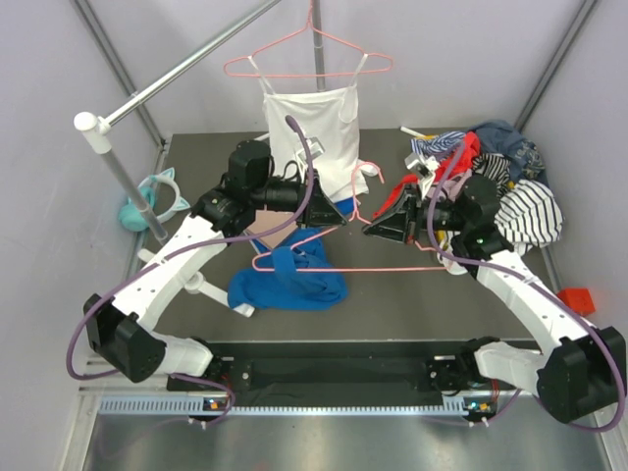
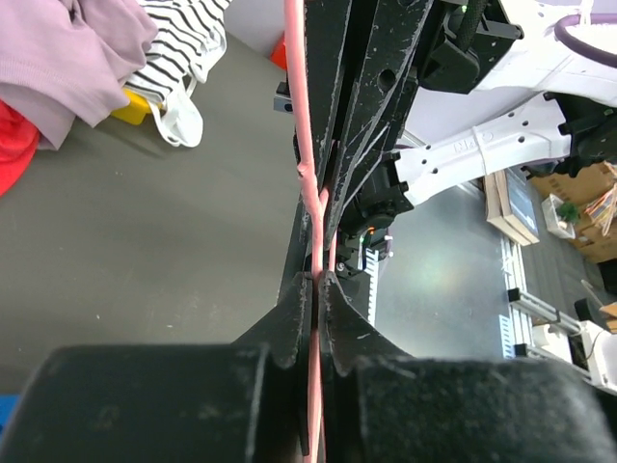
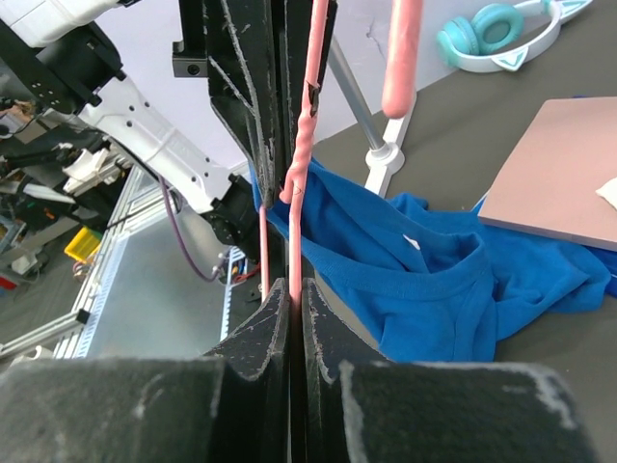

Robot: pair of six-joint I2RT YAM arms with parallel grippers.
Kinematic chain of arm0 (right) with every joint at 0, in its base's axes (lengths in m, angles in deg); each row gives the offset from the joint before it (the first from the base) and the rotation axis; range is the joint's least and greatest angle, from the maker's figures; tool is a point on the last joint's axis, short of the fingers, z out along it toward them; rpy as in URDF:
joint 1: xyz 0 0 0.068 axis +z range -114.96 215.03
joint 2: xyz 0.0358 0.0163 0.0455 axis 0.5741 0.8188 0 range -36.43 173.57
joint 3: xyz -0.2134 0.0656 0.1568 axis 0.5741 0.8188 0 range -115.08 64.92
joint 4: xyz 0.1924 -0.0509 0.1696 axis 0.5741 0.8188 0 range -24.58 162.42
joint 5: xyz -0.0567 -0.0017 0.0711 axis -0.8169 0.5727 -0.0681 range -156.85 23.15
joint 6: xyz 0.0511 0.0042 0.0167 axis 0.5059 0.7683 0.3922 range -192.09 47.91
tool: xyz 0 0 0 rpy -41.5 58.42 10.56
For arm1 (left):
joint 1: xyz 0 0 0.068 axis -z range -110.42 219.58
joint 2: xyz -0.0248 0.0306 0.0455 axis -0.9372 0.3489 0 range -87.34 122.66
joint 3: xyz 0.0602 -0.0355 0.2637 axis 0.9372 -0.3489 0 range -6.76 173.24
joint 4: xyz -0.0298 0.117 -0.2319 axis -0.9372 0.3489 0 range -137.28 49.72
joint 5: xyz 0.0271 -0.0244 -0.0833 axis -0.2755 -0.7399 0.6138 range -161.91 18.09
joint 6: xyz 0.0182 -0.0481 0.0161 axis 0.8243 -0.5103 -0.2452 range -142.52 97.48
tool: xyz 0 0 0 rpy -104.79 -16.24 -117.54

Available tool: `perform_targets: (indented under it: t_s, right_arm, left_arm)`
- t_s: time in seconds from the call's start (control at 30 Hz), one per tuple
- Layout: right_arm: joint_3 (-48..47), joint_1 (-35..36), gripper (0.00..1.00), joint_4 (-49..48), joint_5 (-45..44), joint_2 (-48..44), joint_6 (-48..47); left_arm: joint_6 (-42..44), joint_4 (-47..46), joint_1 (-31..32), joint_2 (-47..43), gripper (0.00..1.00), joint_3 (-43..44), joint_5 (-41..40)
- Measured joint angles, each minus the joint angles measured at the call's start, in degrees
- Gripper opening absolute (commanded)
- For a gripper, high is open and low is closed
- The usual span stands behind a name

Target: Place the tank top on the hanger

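Note:
The pink wire hanger (image 1: 392,269) is held up over the middle of the mat, its hook toward the back. My left gripper (image 1: 332,212) grips one side of its neck and my right gripper (image 1: 377,225) grips the other, facing each other. In the left wrist view the left gripper (image 2: 317,278) is shut on the hanger wire (image 2: 299,116). The right gripper (image 3: 296,285) is likewise shut on the wire (image 3: 308,125). The blue tank top (image 1: 289,280) hangs by a strap from the hanger's left end; it also shows in the right wrist view (image 3: 424,280).
A white camisole (image 1: 314,128) hangs on another pink hanger from the rail (image 1: 186,64) at the back. A clothes pile (image 1: 500,177) lies back right. Teal headphones (image 1: 157,196) sit at the left, a tan board (image 1: 270,226) by the tank top, an orange block (image 1: 577,297) at the right.

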Motion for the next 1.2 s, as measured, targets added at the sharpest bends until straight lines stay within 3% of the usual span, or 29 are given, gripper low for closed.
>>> perform_targets:
  t_s: [0.1,0.2,0.27,0.37,0.57,0.67,0.7,0.8,1.0,1.2]
  right_arm:
    - [0.00,0.81,0.00,-1.88,0.28,1.81,0.46]
    - [-0.09,2.03,0.00,-4.83,0.15,3.76,1.60]
    - [-0.09,2.43,0.00,-6.71,0.13,4.74,2.54]
    - [-0.37,2.69,0.00,-8.81,0.44,5.75,4.07]
    - [-0.42,3.17,0.05,-11.87,0.87,6.62,5.49]
    - [-0.42,3.61,0.34,-11.58,0.57,6.82,5.31]
    - [-0.48,3.63,0.50,-11.34,-0.39,6.88,5.14]
    - [-0.98,2.80,0.64,-10.14,-3.26,7.21,4.35]
    - [-1.11,-0.39,0.69,-5.27,-7.32,7.23,2.69]
    - [-3.23,-5.14,0.68,7.91,-15.17,7.23,-4.31]
  left_arm:
    - [-0.90,0.20,-0.46,-0.31,0.23,-0.68,-0.28]
    - [-1.29,0.57,-0.26,-0.50,0.25,-1.38,-0.46]
    - [-1.40,0.90,-0.20,-0.61,0.19,-1.75,-0.50]
    - [-1.44,0.96,-0.13,-1.09,0.00,-2.36,-1.18]
    - [-1.09,1.22,0.11,-3.19,0.00,-3.30,-3.23]
    - [0.59,2.93,0.57,-4.46,0.00,-3.74,-5.73]
    - [1.33,4.44,0.79,-5.11,0.00,-3.98,-6.84]
    - [4.22,9.44,1.01,-7.41,0.00,-5.42,-10.23]
    - [7.72,15.80,1.11,-11.61,0.00,-9.60,-17.62]
    - [7.34,15.19,1.16,-19.80,0.00,-16.76,-29.22]
